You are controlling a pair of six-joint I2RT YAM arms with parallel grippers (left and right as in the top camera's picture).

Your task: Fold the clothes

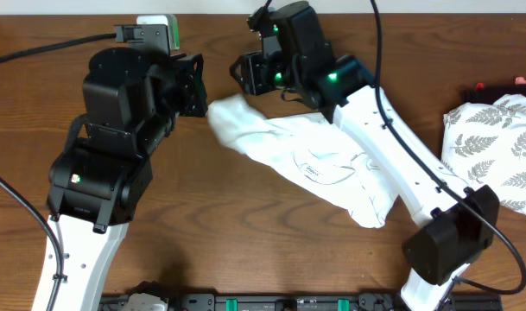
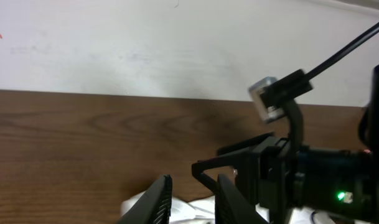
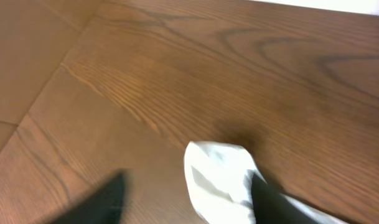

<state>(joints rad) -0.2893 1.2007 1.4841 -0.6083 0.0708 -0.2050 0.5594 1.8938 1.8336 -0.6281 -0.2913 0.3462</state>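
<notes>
Across the middle of the tabletop [image 1: 245, 250], from near the far edge toward the right edge, the white T-shirt [image 1: 314, 160] lies crumpled, and a fern-patterned cloth [image 1: 496, 147] rests at the right edge, apart from it. Above the shirt's far end the right fingers [image 3: 111, 199] stand wide, with a white fold between them that is not pinched. The left fingers [image 2: 161, 196], just beside that end, show a narrow gap with nothing between their tips.

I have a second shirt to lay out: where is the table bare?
Bare wood lies along the near edge between the left arm and the T-shirt, and far right between the right arm and the fern-print cloth. The far middle, where both arms meet, is crowded.
</notes>
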